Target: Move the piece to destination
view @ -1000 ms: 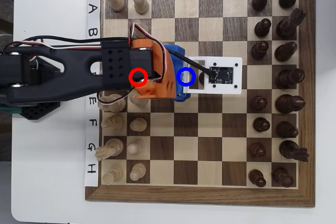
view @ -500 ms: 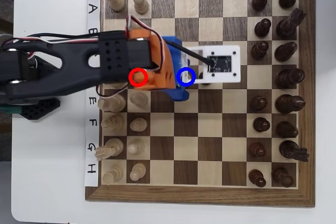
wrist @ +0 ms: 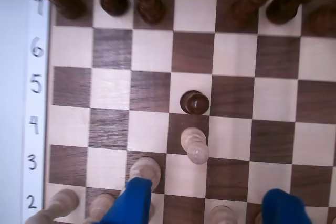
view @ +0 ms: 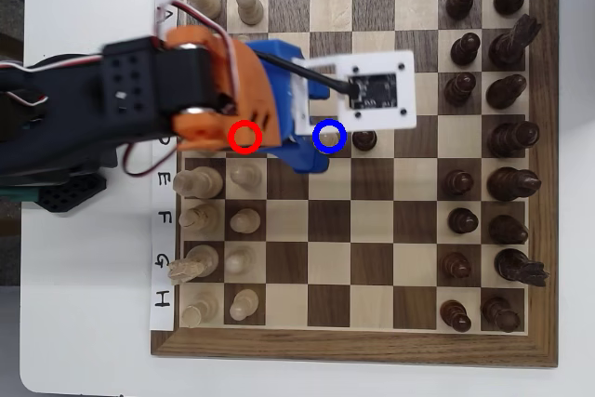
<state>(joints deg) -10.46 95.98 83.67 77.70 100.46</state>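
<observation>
One pawn [wrist: 194,146] we see upright on ringed dark square [view: 330,137], ahead of claw [wrist: 207,208], centred between its blue fingers [wrist: 131,200]. Claw wide, empty. Dark pawn [wrist: 195,102] just beyond.

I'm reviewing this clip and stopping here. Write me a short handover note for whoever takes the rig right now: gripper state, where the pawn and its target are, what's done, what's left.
Gripper: blue fingers apart, holding nothing, at the bottom edge of the wrist view.
Small pale cream wooden pawn: stands free on a dark square in row 4, directly before the dark brown pawn in row 5, untouched by the fingers.
Destination: in the overhead view the pale pawn sits inside the blue ring; the red-ringed square is largely hidden by the arm.
Done: the piece appears placed and released.
Left: back the arm off without clipping the neighbouring pale pawns.
</observation>
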